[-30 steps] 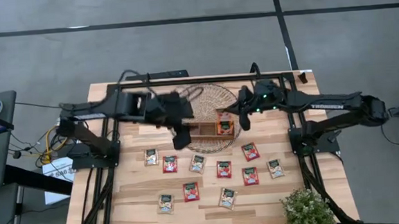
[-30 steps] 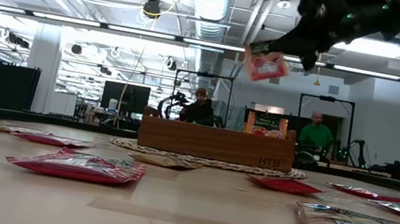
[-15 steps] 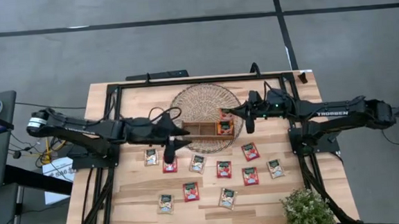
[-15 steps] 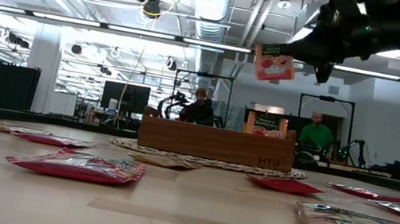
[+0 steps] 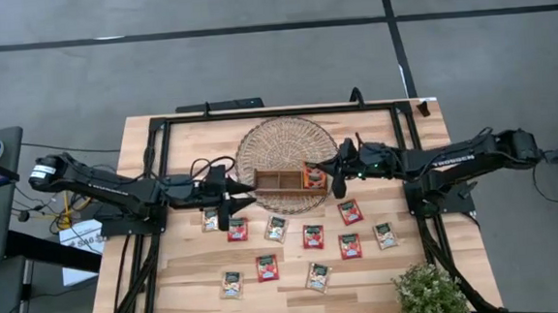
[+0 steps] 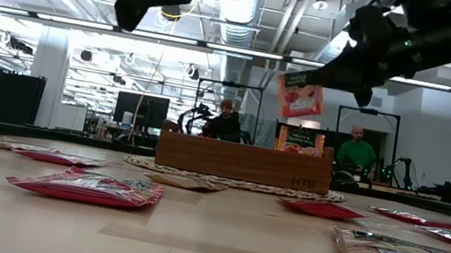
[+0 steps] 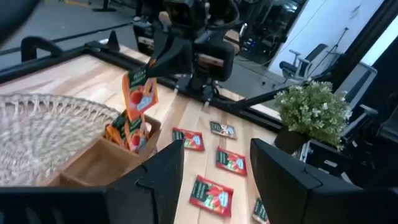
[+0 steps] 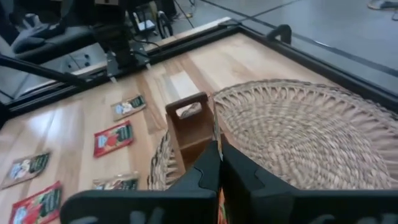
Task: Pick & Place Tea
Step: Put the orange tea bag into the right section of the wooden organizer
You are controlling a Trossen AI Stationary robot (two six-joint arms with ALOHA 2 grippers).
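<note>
R gripper (image 6: 355, 79) clamped on orange tea sachet (image 6: 301, 96), hanging just above wooden tray (image 6: 243, 161)'s end slot w/ sachets already in. L gripper (image 5: 226, 204) apart, empty, beside tray. Risk: sachet snags on those, tips out.

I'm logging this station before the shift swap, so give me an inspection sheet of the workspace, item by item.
Surface: wooden table, black frame around it.
Job's things: tea sachets lying loose in front of the wooden tray; one orange sachet in the air above the tray, which rests on the wicker mat.
Clutter: potted plant at the table's corner.
Grippers: right gripper shut on the orange sachet; left gripper open, empty, above the loose sachets.
Cables: bundle off the left edge.
Surroundings: two people at desks beyond.
</note>
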